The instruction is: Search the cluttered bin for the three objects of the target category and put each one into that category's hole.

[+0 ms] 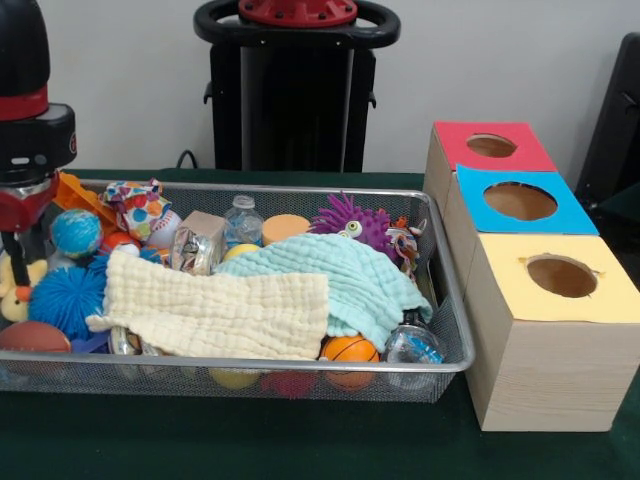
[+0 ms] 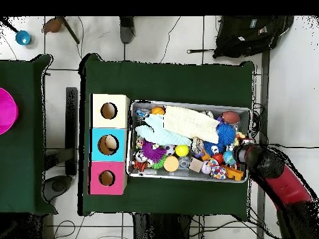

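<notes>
Arm [image 1: 30,120] hangs over the left end of the wire bin [image 1: 440,365] in the front view. Gripper [image 1: 20,262] reaches down among the toys there; its jaws are apart. Bin is full: cream cloth [image 1: 215,315] and mint cloth [image 1: 335,280] lie on top, purple spiky toy [image 1: 350,220] at far right, blue spiky ball [image 1: 62,298] at left, small basketball [image 1: 350,350] at near wall. Right of the bin stand three boxes with holes: red [image 1: 490,147] far, blue [image 1: 520,202] middle, yellow [image 1: 560,277] near.
</notes>
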